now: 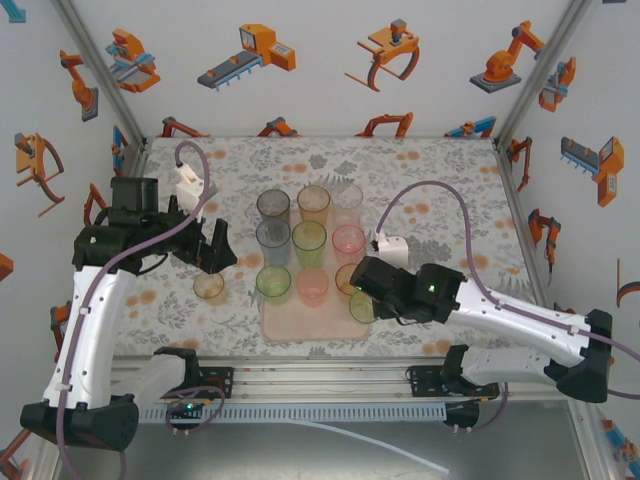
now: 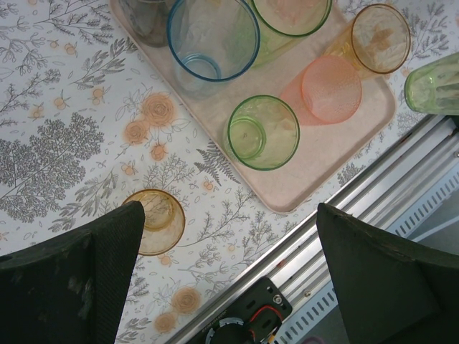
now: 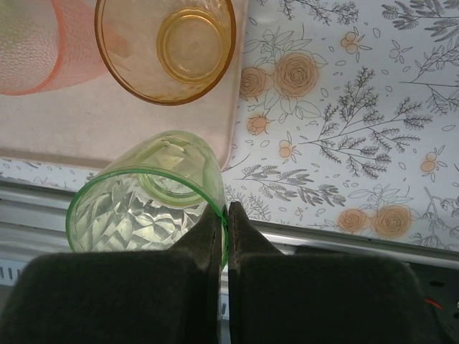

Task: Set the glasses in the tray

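From my right wrist, my right end effector (image 3: pixel 224 215) is pinched shut on the rim of a faceted green glass (image 3: pixel 143 208) at the pink tray's (image 3: pixel 107 136) near corner. Overhead, my arm covers that pinch. My left end effector (image 2: pixel 229 215) gapes wide and empty above an amber glass (image 2: pixel 154 222) on the floral bench (image 2: pixel 72 143) beside the tray.

The right gripper (image 3: pixel 223 212) pinches the rim of a green glass (image 3: pixel 143 204) between its two dark fingers (image 3: pixel 136 294), one inside the mouth, one outside; the glass is tilted, mouth towards the camera, base over the near corner of the pale-pink tray (image 3: pixel 107 132); on the tray an amber glass (image 3: pixel 165 46) stands upright, a pink glass (image 3: pixel 32 46) just beside it; the floral worktop (image 3: pixel 358 107) lies to the right; a metal rail (image 3: pixel 344 240) runs along its near edge
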